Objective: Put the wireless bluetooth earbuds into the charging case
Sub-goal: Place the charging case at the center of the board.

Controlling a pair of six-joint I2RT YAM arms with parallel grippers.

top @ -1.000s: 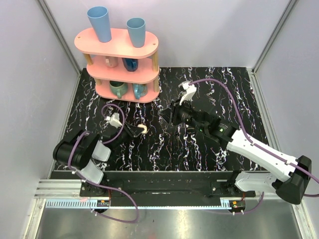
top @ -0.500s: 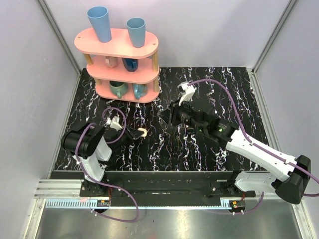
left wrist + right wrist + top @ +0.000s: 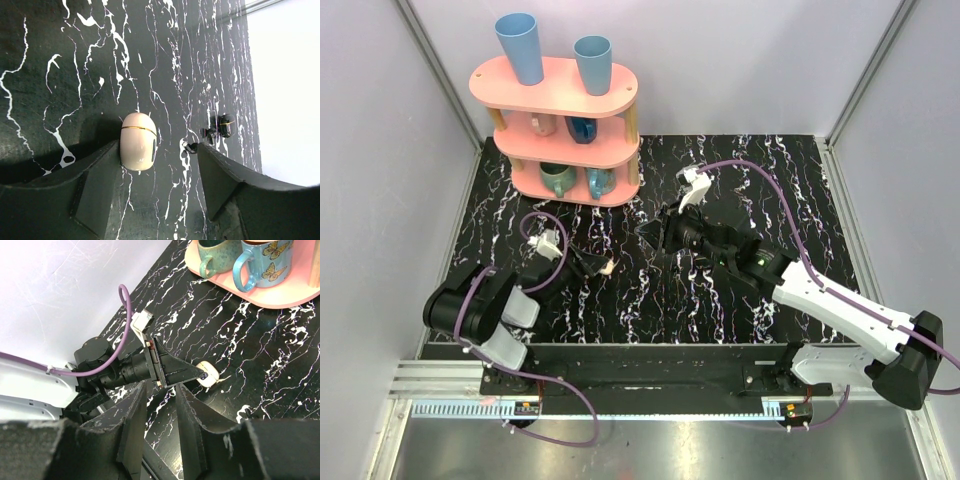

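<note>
Previously clamped on cream-white charging case, left gripper [image 3: 159, 147] had parted jaws wide; case lay on surface [image 3: 75, 60] between them, touching one finger. Left arm stayed low, reaching forward-right. Right gripper [image 3: 653, 236] hovered nearby, arm stretched diagonally, jaws narrowly apart; could not tell whether pinching anything.

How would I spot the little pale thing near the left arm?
Start at the pink mug shelf, then come forward to the left claw. Between its fingers lies the cream oval pod, gold-seamed, the only pale thing on the black marbled table.
</note>
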